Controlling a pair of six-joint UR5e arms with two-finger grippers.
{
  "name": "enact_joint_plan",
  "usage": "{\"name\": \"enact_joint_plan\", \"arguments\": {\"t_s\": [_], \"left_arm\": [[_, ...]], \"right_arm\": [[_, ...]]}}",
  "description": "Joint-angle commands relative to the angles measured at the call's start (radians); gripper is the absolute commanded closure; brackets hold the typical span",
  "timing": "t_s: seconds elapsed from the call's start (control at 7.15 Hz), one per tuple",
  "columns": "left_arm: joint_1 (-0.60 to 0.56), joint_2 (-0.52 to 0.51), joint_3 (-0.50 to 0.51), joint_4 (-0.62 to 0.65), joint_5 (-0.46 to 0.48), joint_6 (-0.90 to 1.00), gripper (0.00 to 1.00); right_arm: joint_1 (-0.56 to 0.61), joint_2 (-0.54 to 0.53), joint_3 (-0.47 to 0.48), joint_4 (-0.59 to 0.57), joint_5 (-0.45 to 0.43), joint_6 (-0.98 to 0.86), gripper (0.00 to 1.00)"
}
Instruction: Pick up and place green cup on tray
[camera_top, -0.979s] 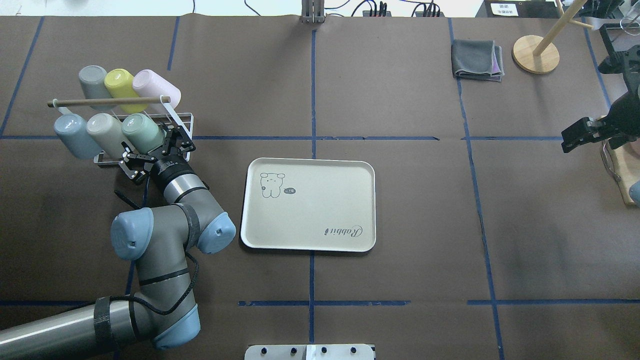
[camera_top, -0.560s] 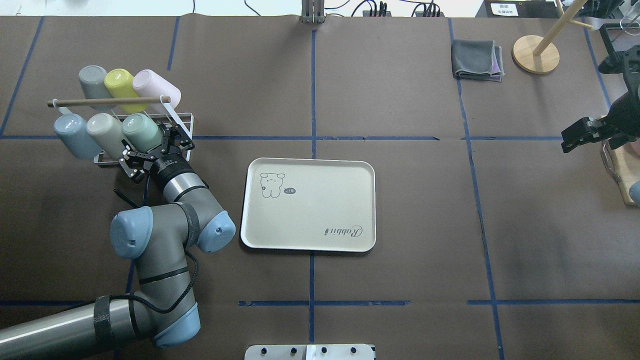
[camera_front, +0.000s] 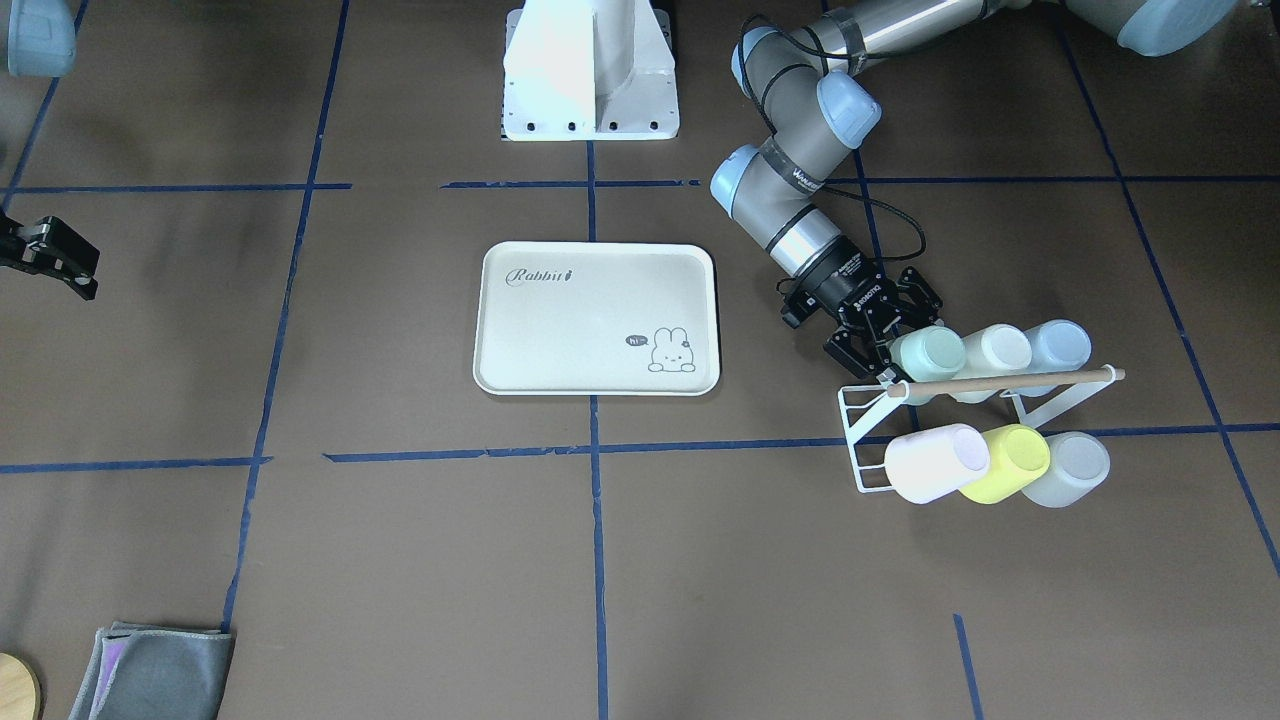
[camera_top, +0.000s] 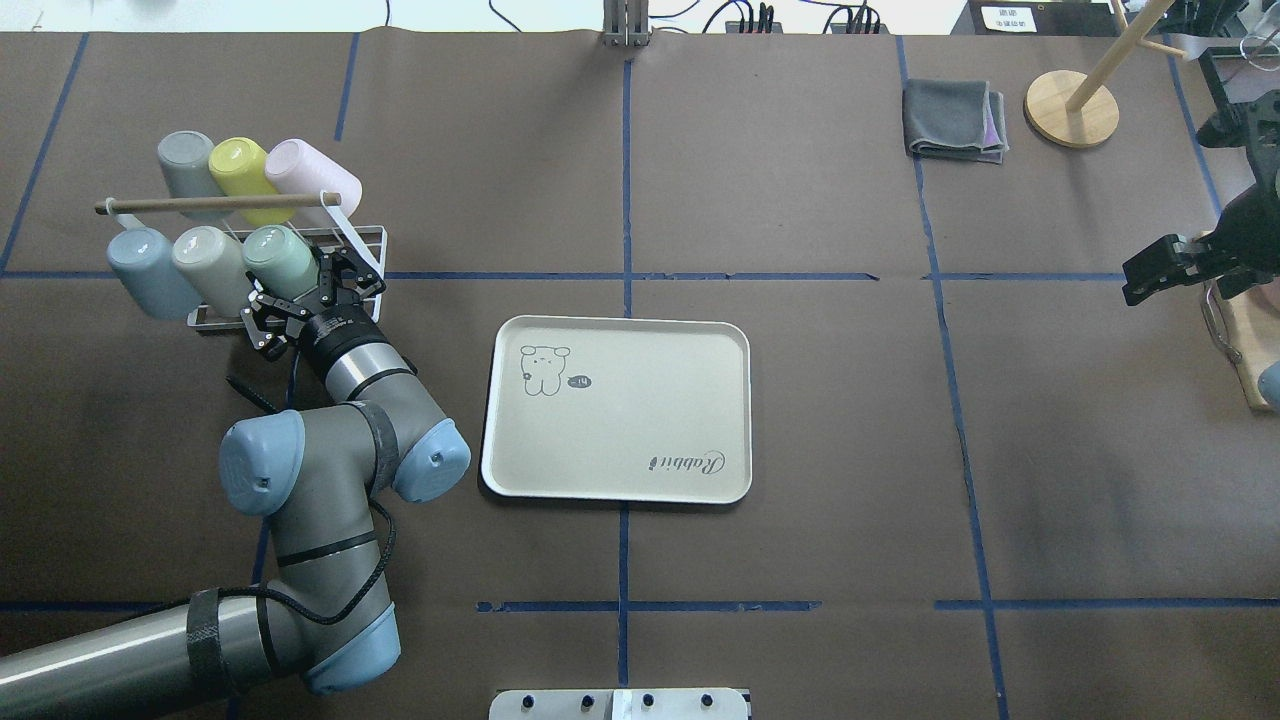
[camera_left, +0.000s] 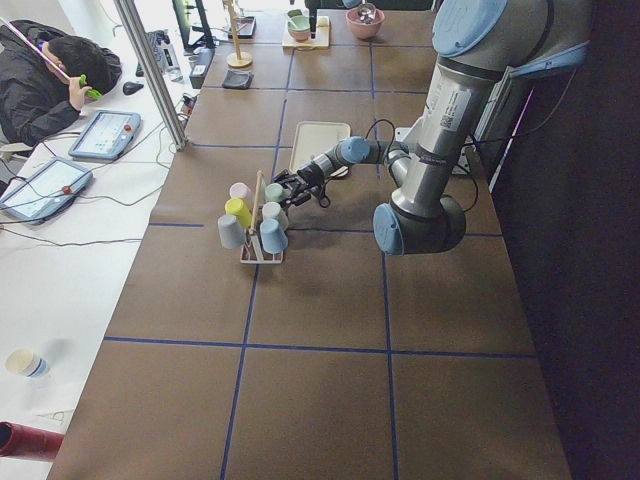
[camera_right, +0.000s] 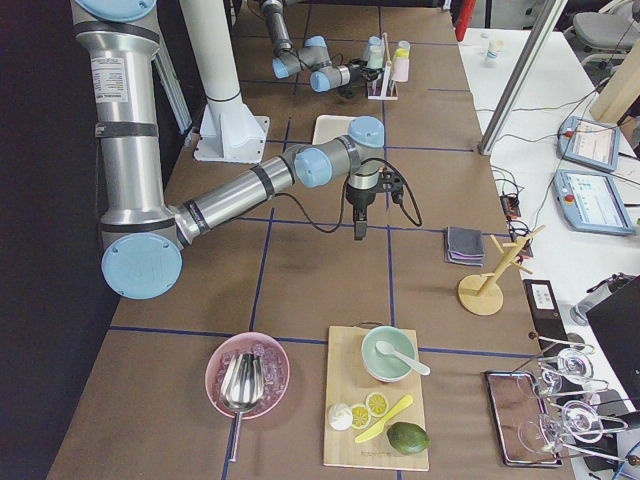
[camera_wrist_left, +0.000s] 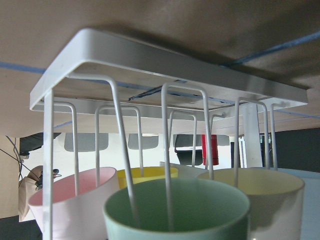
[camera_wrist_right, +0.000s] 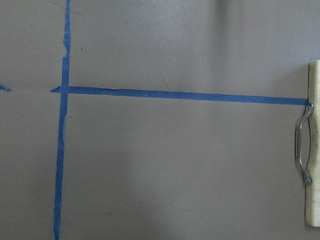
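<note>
The pale mint-green cup hangs tilted on a white wire rack, mouth down, the right-most cup of the near row. My left gripper is open, its fingers spread either side of the cup's body. In the left wrist view the green cup's rim fills the bottom edge under the rack's wires; no fingers show there. The cream tray with the bunny print lies flat at the table's middle. My right gripper hangs open at the far right, over bare table.
The rack also holds a blue cup, a beige cup, a grey cup, a yellow cup and a pink cup. A folded grey cloth and a wooden stand's base sit far right.
My left gripper has begun to close on the green cup. The right arm has not moved.
</note>
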Motion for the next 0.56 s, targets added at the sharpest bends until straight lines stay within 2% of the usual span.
{"name": "enact_joint_plan", "arguments": {"t_s": [0.0, 0.42], "left_arm": [[-0.008, 0.000, -0.008, 0.001, 0.005, 0.003, 0.62], [-0.013, 0.000, -0.031, 0.007, 0.011, 0.004, 0.62]], "right_arm": [[0.000, 0.001, 0.001, 0.000, 0.000, 0.001, 0.00], [0.000, 0.001, 0.001, 0.001, 0.017, 0.001, 0.00]]}}
